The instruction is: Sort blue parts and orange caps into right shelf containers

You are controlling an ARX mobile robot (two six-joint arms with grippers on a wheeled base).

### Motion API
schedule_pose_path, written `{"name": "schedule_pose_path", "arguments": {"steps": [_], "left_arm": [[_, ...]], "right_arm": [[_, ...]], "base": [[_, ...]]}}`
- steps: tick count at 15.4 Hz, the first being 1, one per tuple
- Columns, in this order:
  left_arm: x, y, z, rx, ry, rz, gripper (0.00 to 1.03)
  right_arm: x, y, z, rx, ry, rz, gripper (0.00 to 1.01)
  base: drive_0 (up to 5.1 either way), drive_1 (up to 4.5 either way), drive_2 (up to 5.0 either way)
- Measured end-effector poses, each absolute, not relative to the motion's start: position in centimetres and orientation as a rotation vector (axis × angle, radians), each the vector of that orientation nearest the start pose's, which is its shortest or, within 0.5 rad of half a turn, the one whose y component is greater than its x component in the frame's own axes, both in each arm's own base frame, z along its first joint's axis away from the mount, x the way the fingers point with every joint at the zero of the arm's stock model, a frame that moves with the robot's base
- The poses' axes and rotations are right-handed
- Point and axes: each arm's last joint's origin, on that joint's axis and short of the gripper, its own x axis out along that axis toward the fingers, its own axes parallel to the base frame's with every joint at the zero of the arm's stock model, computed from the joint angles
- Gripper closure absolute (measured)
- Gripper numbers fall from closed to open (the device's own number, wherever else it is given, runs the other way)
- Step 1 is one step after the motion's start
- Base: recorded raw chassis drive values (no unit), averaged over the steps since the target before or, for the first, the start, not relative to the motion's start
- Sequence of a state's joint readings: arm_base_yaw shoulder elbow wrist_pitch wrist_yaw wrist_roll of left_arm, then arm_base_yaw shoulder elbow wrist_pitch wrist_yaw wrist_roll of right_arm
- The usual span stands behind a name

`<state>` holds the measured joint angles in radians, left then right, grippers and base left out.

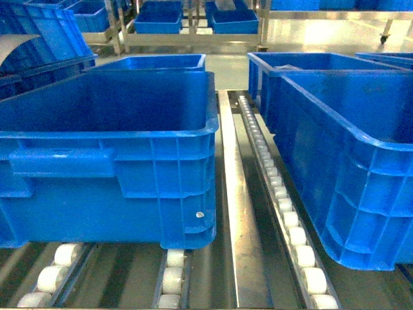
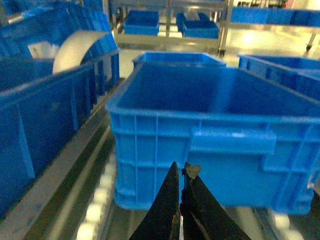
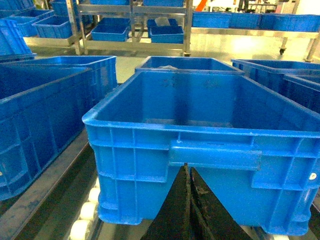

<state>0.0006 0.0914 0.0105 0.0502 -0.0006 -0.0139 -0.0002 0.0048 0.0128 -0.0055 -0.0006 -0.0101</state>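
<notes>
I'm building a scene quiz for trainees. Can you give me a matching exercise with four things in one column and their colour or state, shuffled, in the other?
Things:
1. left crate
2. rollers
3. centre rail
4. left gripper

Colour or state:
a. white
b. black, fingers together
c. bright blue
d. silvery metal

Pairs: 1-c, 2-a, 3-d, 4-b

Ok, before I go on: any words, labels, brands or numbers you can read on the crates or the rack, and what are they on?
No readable text in any view.
Left crate: a small round white spot near its lower right corner, too small to tell whether it is a sticker or a rivet, nothing legible.
Right crate: a similar white dot at its right edge, unreadable.
Pale curved sheet in the far-left bin: blank as far as shown.
</notes>
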Motion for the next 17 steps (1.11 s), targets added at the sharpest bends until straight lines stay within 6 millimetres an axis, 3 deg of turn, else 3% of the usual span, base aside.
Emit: {"name": "schedule_pose_path", "arguments": {"steps": [5,6,10,14,15,17], "left_arm": [[9.76,0.01,16.59,-0.011,0.002,0.000,1.01],[9.76,0.01,16.59,-0.011,0.002,0.001,0.95],[9.76,0.01,16.59,-0.011,0.002,0.001,0.57],[9.76,0.01,16.59,-0.010,0.002,0.001,0.10],[9.76,0.01,16.59,-0.010,0.002,0.001,0.03],[9.76,0.01,16.59,-0.010,0.002,0.000,0.05]], "right_arm": [[9.72,0.00,16.72,-0.010,-0.004,0.000,1.00],[9.72,0.00,16.72,-0.010,-0.004,0.000,0.95],[9.72,0.00,16.72,-0.010,-0.004,0.000,0.55],[9.72,0.00,16.72,-0.010,-0.004,0.000,0.07],[9.72,0.00,16.72,-0.009,-0.004,0.000,0.01],[9.72,0.00,16.72,-0.008,-0.004,0.000,0.04]], "base": [[0.0,0.00,0.0],[0.0,0.00,0.0],[0.0,0.00,0.0],[0.0,0.00,0.0],[0.0,0.00,0.0],[0.0,0.00,0.0]]}}
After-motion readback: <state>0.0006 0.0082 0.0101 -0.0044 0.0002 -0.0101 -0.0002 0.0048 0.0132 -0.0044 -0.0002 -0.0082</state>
